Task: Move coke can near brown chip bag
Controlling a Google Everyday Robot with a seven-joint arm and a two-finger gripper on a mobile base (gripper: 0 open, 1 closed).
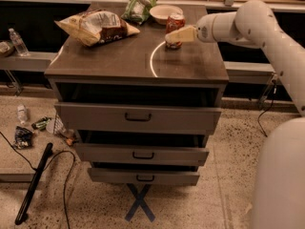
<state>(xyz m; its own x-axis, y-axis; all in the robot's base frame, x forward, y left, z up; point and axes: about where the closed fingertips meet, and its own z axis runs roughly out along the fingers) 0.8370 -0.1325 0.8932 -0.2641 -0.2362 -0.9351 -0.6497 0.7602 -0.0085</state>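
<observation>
The red coke can (174, 22) stands upright on the back right of the cabinet top (124, 61). The brown chip bag (96, 26), crinkled tan-yellow with a dark panel, lies on the back left of the top, well apart from the can. My gripper (174, 36) reaches in from the right on the white arm (248, 20); its pale tip overlaps the can's lower front and hides part of it.
A green bag (138, 6) and a pale round bowl (165, 12) lie at the back, just behind the can. The cabinet's three drawers (138, 118) stand slightly open. Bottles, litter and a cable lie on the floor at left (28, 132).
</observation>
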